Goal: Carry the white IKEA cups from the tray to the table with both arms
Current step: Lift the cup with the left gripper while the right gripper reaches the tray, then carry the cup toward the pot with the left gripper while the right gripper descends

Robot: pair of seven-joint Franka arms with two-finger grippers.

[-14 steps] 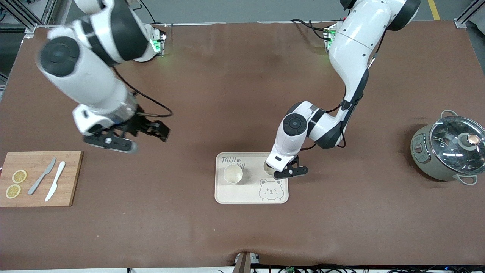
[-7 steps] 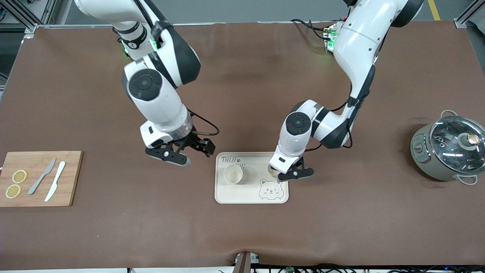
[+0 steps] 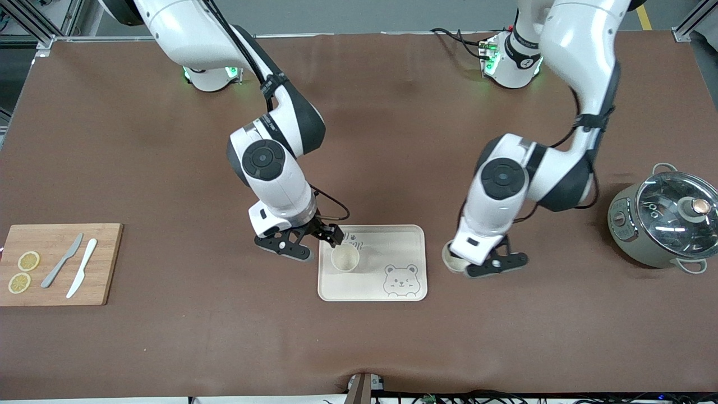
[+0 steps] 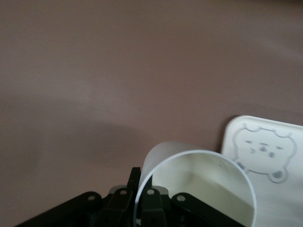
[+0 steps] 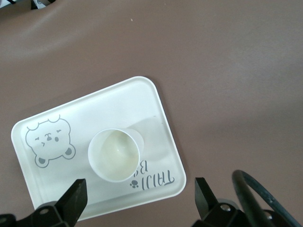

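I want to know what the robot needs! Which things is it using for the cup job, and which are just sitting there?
Part of the job:
- cup on the tray
- cup in the left gripper
- left gripper, shut on its cup
- right gripper, open by the tray's cup
- bear-print tray

Just lying about:
- pot with glass lid
- cutting board
- two knives
- lemon slices

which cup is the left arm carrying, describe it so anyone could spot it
Start at the bear-print tray mid-table and look just off its edge toward the left arm's end. There the left pincer is shut on a small cream-white handleless cup over the brown table. Unlike the other cup, which stands on the tray beneath the open right pincer, this one is off the tray.
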